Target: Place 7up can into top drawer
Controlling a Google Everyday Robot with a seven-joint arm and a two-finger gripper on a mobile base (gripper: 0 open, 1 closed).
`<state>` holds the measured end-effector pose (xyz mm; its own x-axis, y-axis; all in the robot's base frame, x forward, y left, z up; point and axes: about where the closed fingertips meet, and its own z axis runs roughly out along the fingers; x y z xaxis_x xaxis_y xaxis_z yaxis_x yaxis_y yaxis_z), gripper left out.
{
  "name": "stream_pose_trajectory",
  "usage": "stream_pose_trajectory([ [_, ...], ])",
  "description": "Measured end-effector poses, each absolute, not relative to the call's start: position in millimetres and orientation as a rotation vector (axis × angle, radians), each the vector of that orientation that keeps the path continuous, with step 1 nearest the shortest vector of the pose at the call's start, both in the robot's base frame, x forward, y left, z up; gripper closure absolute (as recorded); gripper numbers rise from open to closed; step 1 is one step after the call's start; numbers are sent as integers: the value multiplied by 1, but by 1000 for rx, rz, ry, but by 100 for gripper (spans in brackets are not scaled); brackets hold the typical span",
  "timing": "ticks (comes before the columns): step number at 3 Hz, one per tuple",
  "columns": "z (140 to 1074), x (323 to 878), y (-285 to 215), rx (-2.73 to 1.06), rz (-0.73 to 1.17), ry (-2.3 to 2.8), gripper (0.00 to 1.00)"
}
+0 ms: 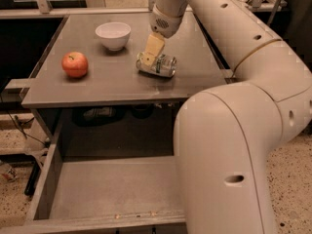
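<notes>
The silvery, green-marked 7up can lay sideways under the gripper, whose grip I could not tell. The top drawer gaped open below.

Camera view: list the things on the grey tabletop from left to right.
red apple → white bowl → 7up can, lying on its side. The end effector is at the can's left end, overlapping it, so it gets no place of its own.

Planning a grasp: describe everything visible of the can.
The can is small, silvery metal with green label marks. It lies on its side on the grey tabletop, outside the open drawer below. The gripper sits over one end; contact cannot be confirmed.
</notes>
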<state>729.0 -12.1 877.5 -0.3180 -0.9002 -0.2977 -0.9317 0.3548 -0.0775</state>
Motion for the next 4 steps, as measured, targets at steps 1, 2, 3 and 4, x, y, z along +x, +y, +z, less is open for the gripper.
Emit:
stream_pose_trajectory([
  [1, 845, 723, -16, -1611, 212, 2411, 0],
  [2, 821, 712, -12, -1613, 273, 2462, 0],
  [3, 819, 715, -10, -1609, 270, 2454, 26],
  [4, 819, 715, -10, -1609, 270, 2454, 51],
])
